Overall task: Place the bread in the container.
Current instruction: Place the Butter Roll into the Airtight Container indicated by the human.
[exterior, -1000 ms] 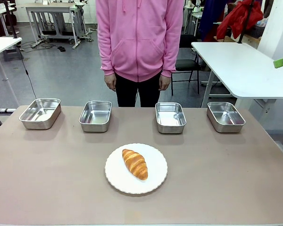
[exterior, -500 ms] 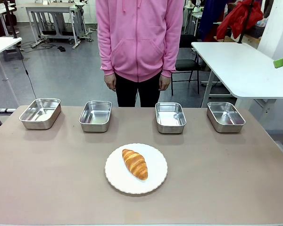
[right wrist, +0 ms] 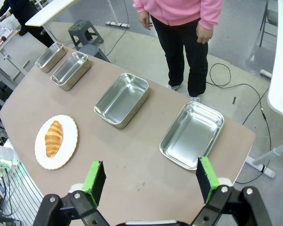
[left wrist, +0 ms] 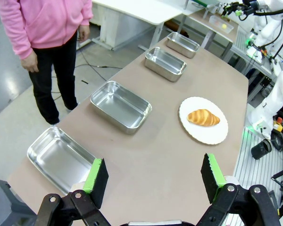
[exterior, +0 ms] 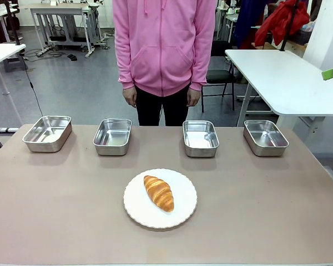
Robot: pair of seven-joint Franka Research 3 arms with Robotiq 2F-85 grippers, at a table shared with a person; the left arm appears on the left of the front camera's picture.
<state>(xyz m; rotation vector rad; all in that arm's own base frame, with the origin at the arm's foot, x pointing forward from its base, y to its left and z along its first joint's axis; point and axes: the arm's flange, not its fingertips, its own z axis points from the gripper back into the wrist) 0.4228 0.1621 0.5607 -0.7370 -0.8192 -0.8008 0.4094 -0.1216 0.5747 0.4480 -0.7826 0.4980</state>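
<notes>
Left wrist view showed the left gripper [left wrist: 153, 172] hanging above the table [exterior: 277, 210] with its jaws spread wide and nothing between them, and the right gripper [right wrist: 150, 170] hung likewise, wide apart and empty. Farther on, the bread [exterior: 159, 192] lay untouched on the round white plate [exterior: 183, 213] at the near middle of the table. Beyond the plate four steel pans stood empty in a row: the far-left container [exterior: 48, 133] at ten o'clock from the plate, the inner-left container [exterior: 112, 136] at eleven, the inner-right container [exterior: 200, 138] at one and the far-right container [exterior: 265, 137] at two. Which one was meant could not be told. At twelve the person [exterior: 164, 50] stood behind the table, arms down. By this judgement nothing was done yet: grasping, carrying and setting down were all left. No brand, label or writing could be read.
</notes>
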